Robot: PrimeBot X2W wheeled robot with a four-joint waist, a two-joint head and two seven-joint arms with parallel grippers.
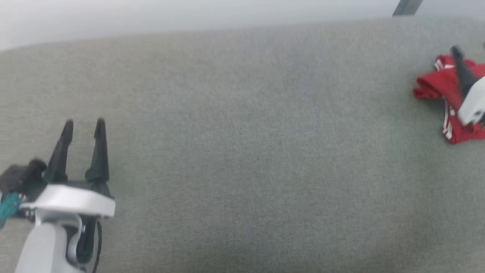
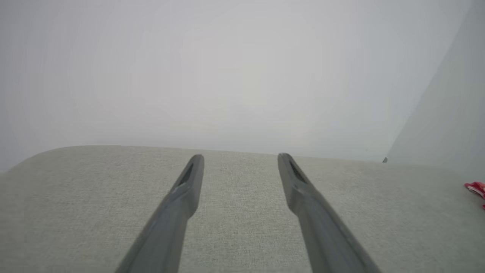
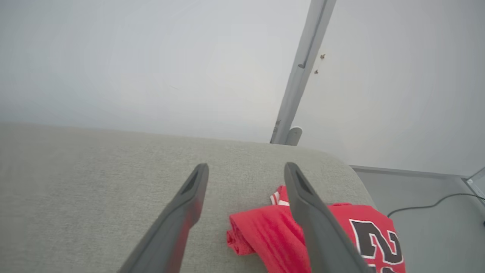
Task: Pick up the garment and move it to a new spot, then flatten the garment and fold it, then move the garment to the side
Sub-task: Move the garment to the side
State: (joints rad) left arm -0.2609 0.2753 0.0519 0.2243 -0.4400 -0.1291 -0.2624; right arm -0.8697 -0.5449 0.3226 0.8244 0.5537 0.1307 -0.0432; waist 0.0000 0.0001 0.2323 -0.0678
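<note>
1. Two sets of jaws are seen in the head view. The left jaws are held spread and empty at the lower left, above the bare grey cloth-covered table [image 1: 242,151]. The garment [image 1: 435,85] is found at the far right of the table as a compact red bundle. The right jaws reach over it, and the pale forearm [image 1: 473,100] partly covers it.

2. In the left wrist view, the left jaws are shown wide apart with nothing between them. Bare table [image 2: 75,189] lies beneath them. A small red edge of the garment [image 2: 475,187] is caught at the far right, well apart from this arm.

3. In the right wrist view, the right jaws are seen parted and grasping nothing. The garment [image 3: 265,231] lies just below them near the rounded table corner, with part of the dark number [image 3: 375,242] showing. A grey post [image 3: 303,68] stands beyond the table.

4. The last step, moving the garment to the side, is judged to be in hand, with the bundle apparently set down. A clean lift of the right arm is called for next, so that no fold is snagged or dragged open.
</note>
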